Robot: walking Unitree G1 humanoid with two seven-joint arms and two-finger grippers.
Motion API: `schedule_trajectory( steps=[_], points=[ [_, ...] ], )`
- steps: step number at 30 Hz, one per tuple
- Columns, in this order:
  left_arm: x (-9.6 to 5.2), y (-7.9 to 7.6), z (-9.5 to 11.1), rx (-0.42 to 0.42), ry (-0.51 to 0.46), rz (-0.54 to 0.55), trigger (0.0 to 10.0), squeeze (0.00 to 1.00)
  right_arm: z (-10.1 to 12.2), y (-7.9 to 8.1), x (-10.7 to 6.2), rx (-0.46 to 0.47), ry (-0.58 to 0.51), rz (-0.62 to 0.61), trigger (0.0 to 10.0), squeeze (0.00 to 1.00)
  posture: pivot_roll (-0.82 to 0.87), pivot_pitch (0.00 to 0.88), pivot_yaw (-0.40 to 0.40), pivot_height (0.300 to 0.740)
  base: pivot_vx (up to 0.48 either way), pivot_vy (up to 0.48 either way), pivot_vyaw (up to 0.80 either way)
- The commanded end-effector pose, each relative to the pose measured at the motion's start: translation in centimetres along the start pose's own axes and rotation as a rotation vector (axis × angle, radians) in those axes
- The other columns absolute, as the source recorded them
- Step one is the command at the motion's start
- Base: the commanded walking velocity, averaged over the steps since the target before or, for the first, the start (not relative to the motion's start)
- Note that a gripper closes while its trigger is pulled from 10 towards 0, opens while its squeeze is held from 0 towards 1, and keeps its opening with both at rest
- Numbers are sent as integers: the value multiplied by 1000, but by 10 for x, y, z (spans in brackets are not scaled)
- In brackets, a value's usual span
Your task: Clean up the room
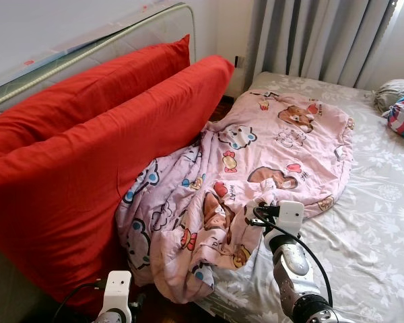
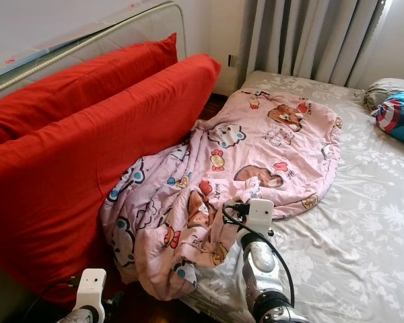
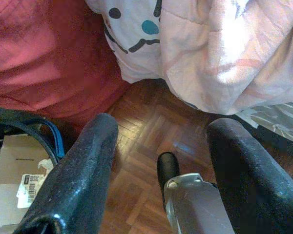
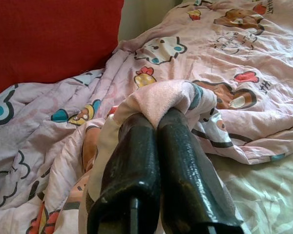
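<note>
Pink cartoon quilt (image 1: 256, 168) heaped across the middle of the frame, draped from the bed (image 1: 377, 222) down against two red pillows (image 1: 87, 155) at left. Right hand (image 4: 156, 122) at lower centre, fingers pinched tight on a fold of the quilt. Left hand (image 3: 161, 146) low at lower left, fingers spread wide over the wooden floor (image 3: 146, 126), gripping nothing.

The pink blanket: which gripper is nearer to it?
Right. The right gripper is shut on a fold of the pink blanket on the bed. The left gripper hangs open above the wooden floor, below the blanket's drooping edge.
</note>
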State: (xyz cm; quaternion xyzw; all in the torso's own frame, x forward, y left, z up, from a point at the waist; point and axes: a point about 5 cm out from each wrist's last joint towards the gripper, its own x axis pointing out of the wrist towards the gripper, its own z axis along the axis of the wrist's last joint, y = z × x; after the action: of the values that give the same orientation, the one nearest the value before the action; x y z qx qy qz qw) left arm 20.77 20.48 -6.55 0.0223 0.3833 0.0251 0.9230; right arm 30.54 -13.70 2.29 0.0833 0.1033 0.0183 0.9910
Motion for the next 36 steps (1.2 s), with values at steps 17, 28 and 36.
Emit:
schedule_trajectory(
  steps=[17, 28, 36],
  points=[
    [-1, 2, -3, -10, 15, -4, 10000, 0, 1, 4, 2, -8, 10, 8, 10000, 0, -55, 0, 20, 740, -57, 0, 0],
    [-1, 2, -3, -15, 12, -4, 10000, 0, 1, 3, 2, -10, 12, 0, 10000, 0, -56, 0, 21, 740, -253, 0, 0],
    [-1, 2, -4, -15, 14, -5, 10000, 0, 0, 3, 2, -11, 14, 4, 10000, 0, -55, 0, 19, 740, -266, 0, 0]
  ],
)
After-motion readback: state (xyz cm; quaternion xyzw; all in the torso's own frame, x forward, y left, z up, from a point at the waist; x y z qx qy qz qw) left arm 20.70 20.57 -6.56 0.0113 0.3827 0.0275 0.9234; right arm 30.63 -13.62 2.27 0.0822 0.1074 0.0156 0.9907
